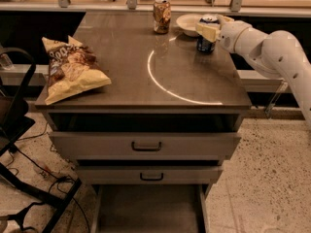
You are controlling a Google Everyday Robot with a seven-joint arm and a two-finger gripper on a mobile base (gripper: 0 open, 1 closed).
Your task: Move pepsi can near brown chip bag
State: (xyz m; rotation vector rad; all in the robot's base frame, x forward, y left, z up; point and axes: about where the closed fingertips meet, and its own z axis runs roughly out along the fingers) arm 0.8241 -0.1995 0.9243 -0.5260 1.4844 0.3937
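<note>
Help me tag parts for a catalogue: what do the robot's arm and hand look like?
The arm is a white, rounded tube in bulging segments, with small dark dots on its shell. The hand, by the pepsi can at the far right of the table, is pale cream-yellow and blocky. No cables show.

Office kitchenette, steel counter [126, 67] with drawers [146, 145]

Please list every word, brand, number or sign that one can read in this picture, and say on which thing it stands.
Nothing can be read.
Chip bag: white lettering on the brown panel, too blurred to read.
Pepsi can: white and red markings, no legible word; the hand is at its upper part, at the far right of the table.
Brown can: pattern only, nothing legible.
</note>
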